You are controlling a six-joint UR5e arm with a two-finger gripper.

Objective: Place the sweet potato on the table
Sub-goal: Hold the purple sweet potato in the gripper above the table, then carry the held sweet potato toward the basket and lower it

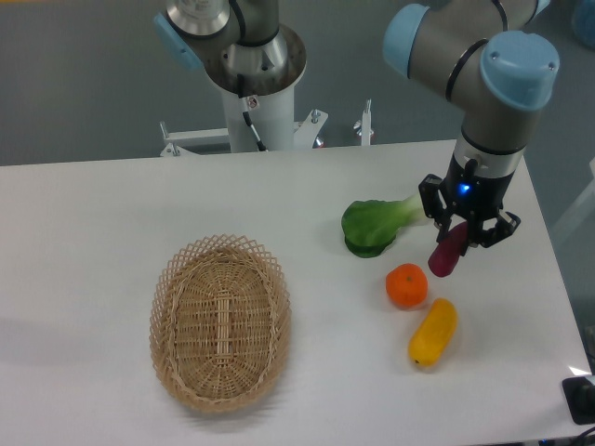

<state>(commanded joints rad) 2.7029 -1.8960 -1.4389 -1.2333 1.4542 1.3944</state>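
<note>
The sweet potato (447, 253) is a small dark magenta tuber, held tilted between my gripper's fingers at the right of the white table (112, 214). My gripper (459, 236) is shut on its upper end. The tuber's lower end hangs just right of the round orange; I cannot tell whether it touches the tabletop.
A round orange (407, 285) and a yellow-orange oblong fruit (433, 332) lie just below the gripper. A green leafy vegetable (375, 224) lies to its left. An oval wicker basket (220, 321) stands at the front left. The arm's base (256, 84) rises at the back.
</note>
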